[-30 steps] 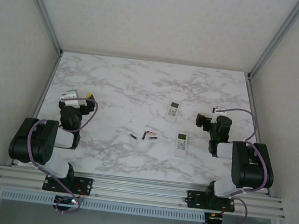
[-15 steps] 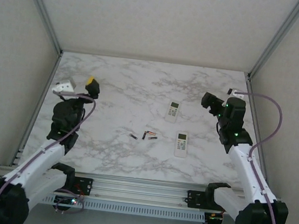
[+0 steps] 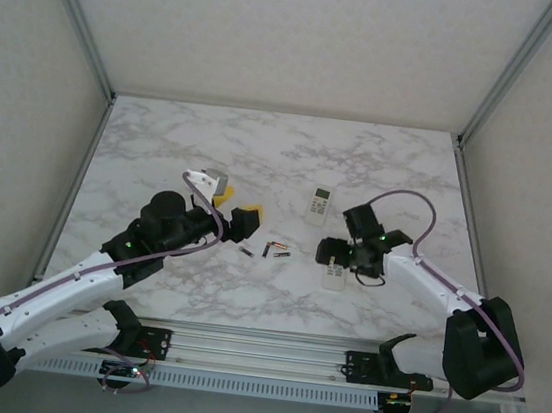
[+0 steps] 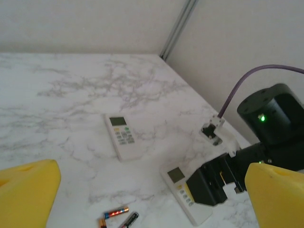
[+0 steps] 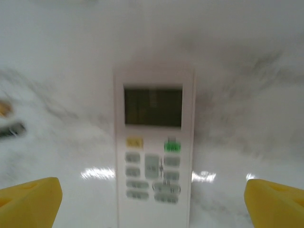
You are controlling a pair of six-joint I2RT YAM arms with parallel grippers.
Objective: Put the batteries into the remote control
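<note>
**A:** Status of the right gripper?

**B:** The right gripper (image 3: 331, 253) is low over the near remote control (image 3: 334, 277), at the end farther from the arm bases. Its jaws are apart and hold nothing. In the right wrist view the yellow fingertips (image 5: 29, 200) stand on either side of the remote. The remote lies face up with its display away from the camera. I cannot tell whether the gripper touches the remote.

**A:** Location of the batteries?

**B:** The batteries (image 3: 271, 249) lie loose on the counter (image 3: 163, 142) in a small cluster. They are just left of the near remote control, between the two grippers. At least one shows a red-orange band. Neither gripper touches them.

**A:** Status of the left gripper?

**B:** The left gripper (image 3: 238, 205) is above the counter, slightly left of and beyond the batteries. Its jaws are wide apart and hold nothing.

**A:** Anything farther back?

**B:** The far remote control (image 3: 321, 204) lies face up beyond the near one and apart from it. Neither gripper touches it.
</note>
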